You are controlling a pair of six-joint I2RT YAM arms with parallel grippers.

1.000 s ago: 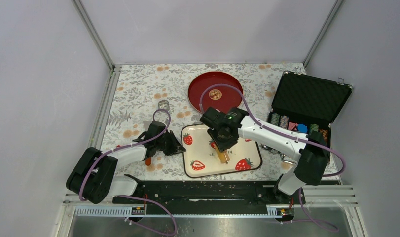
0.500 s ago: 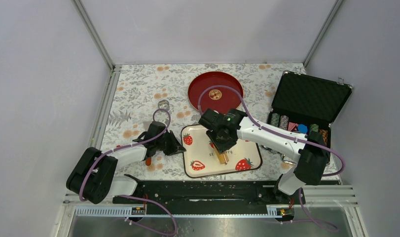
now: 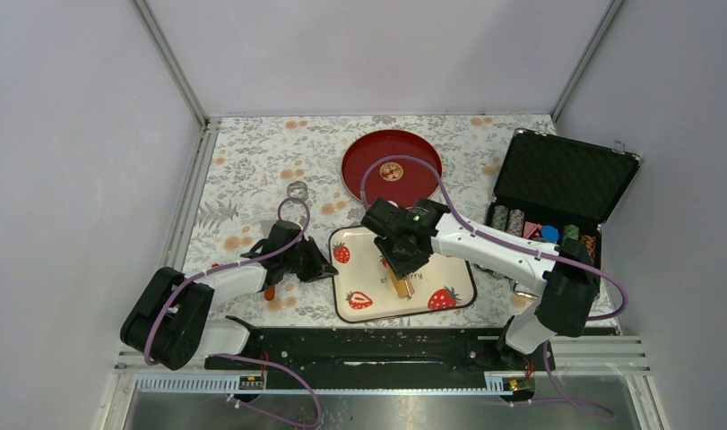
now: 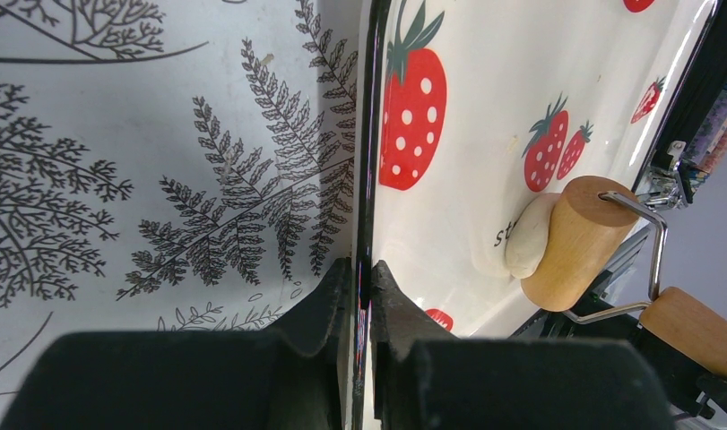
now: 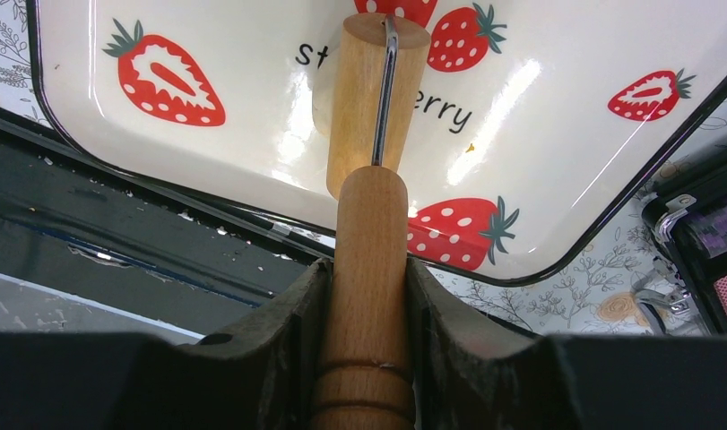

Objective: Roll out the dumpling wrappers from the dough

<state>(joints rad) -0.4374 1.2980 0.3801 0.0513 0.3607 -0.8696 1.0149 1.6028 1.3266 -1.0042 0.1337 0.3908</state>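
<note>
Left claw point(image 4: 361, 273) clenched on tray point(image 4: 485, 90) rim, tabletop near edge. Right claw point(image 5: 368, 269) grasping roller point(image 5: 355, 107) over dough point(image 4: 525, 237). Push hard: dough sticks, tray slips.

Dough point(image 4: 527, 237) on tray point(image 4: 485, 107), just beside the roller point(image 4: 579, 242).

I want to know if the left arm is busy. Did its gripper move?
No. The left gripper stays clamped on the strawberry tray's left rim, beside the same printed strawberry.
</note>
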